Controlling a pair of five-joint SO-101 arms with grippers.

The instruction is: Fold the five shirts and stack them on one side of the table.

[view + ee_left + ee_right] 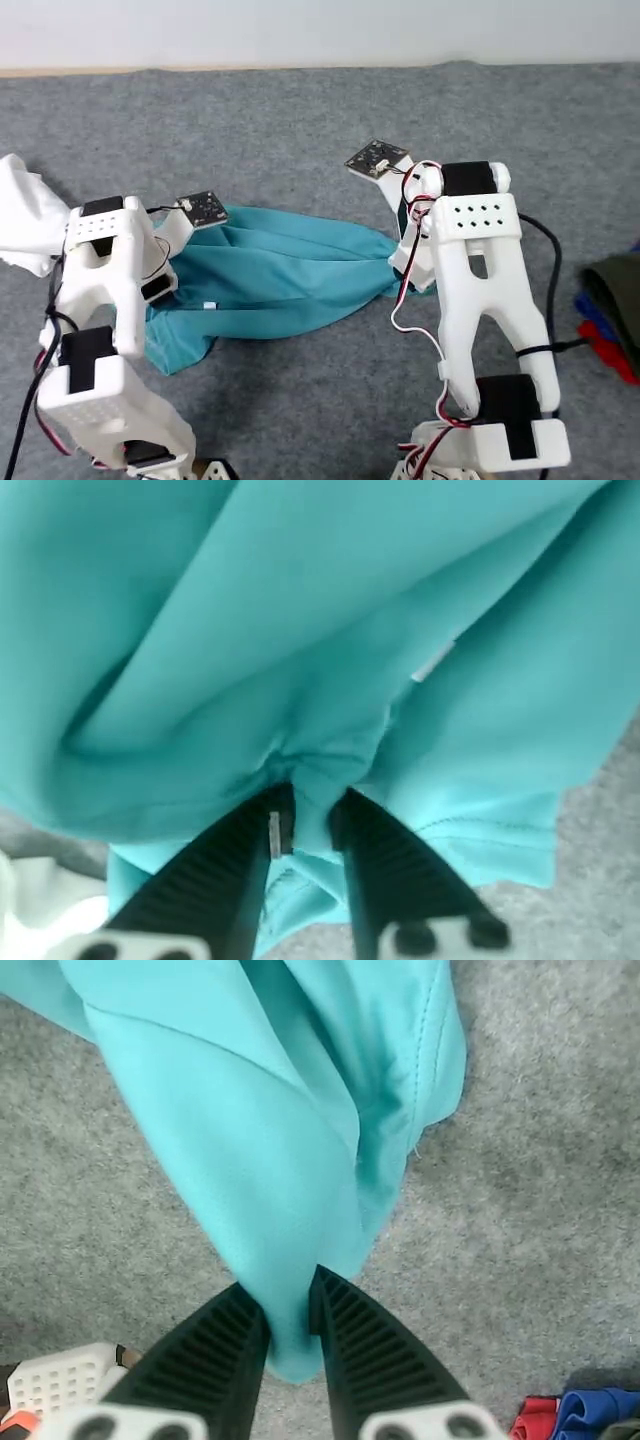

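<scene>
A teal shirt (270,275) hangs stretched between my two arms over the grey table. My left gripper (305,820) is closing on a bunched fold of the teal shirt (300,630) at its left end, where the cloth droops toward the table. My right gripper (290,1305) is shut on the teal shirt (270,1130) at its right end, and the fabric hangs from the black fingers (350,1340) above the table. In the high view the left arm (105,270) stands at the shirt's left, the right arm (470,250) at its right.
A white garment (25,220) lies bunched at the table's left edge. A pile of dark, blue and red clothes (610,310) sits at the right edge, with the red and blue clothes (570,1415) near the right arm. Bare grey table (300,130) lies behind the arms.
</scene>
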